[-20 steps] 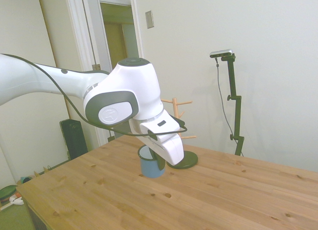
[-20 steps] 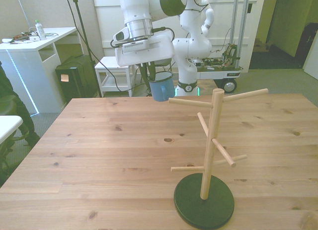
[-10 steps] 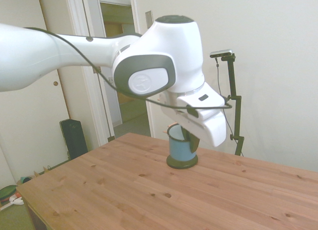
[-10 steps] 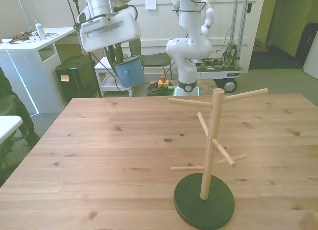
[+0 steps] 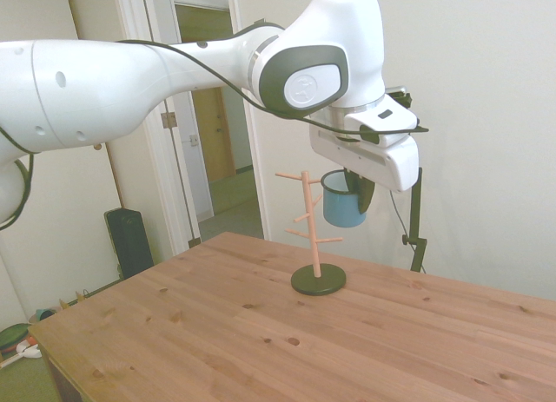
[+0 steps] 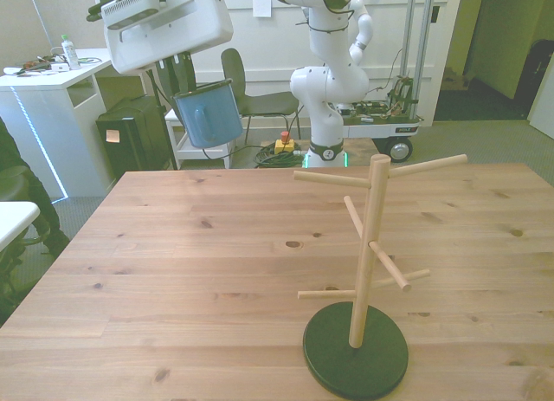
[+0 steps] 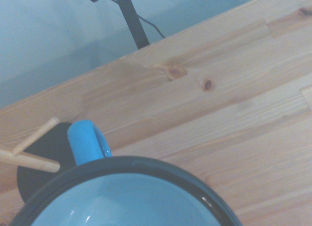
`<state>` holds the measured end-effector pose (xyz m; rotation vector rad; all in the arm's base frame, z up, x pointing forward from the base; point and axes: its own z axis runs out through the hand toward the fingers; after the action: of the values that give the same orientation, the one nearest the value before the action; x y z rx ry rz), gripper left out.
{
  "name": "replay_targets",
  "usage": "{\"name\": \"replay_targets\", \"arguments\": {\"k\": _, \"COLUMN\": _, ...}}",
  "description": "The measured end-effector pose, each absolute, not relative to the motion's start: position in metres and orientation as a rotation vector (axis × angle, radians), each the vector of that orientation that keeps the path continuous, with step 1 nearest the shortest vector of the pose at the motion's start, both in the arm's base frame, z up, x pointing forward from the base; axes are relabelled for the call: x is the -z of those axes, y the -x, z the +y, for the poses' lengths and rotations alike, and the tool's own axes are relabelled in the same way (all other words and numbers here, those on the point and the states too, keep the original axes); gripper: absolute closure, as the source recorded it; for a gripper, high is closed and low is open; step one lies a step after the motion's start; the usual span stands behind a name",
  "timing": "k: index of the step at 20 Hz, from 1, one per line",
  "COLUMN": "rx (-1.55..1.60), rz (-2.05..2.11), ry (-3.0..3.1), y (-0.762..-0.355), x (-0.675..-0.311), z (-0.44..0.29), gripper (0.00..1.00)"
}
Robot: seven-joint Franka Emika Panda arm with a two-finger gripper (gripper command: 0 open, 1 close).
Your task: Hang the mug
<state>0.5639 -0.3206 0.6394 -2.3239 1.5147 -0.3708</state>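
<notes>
The blue mug (image 6: 208, 115) hangs high above the table, well over the table's far edge at the front view's left. My gripper (image 6: 182, 82) is shut on its dark rim. In the side view the mug (image 5: 342, 202) hangs level with the upper pegs of the wooden peg stand (image 5: 313, 230), just beside it. The peg stand (image 6: 367, 245) rises from a dark round base (image 6: 355, 353) near the table's front edge at the front view's right. Up close, the wrist view shows the mug's rim (image 7: 131, 163), its blue handle (image 7: 86, 142) and two pegs (image 7: 30, 160).
The wooden table (image 6: 216, 271) stretches wide between the mug and the stand. Behind it stand a second white robot arm (image 6: 333, 72), a chair (image 6: 251, 93), a black box (image 6: 130, 137) and a white desk (image 6: 52, 76).
The arm has risen and carried the mug from just above the table to high in the air, toward the front view's left. In the side view it now hangs beside the stand's top.
</notes>
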Motion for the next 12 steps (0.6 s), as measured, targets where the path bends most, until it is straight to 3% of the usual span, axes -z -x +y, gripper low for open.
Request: {"name": "replay_targets", "arguments": {"k": 12, "rx": 0.39, "rz": 1.513, "ry": 2.303, "y": -0.63, "x": -0.655, "z": -0.281, "gripper": 1.0}}
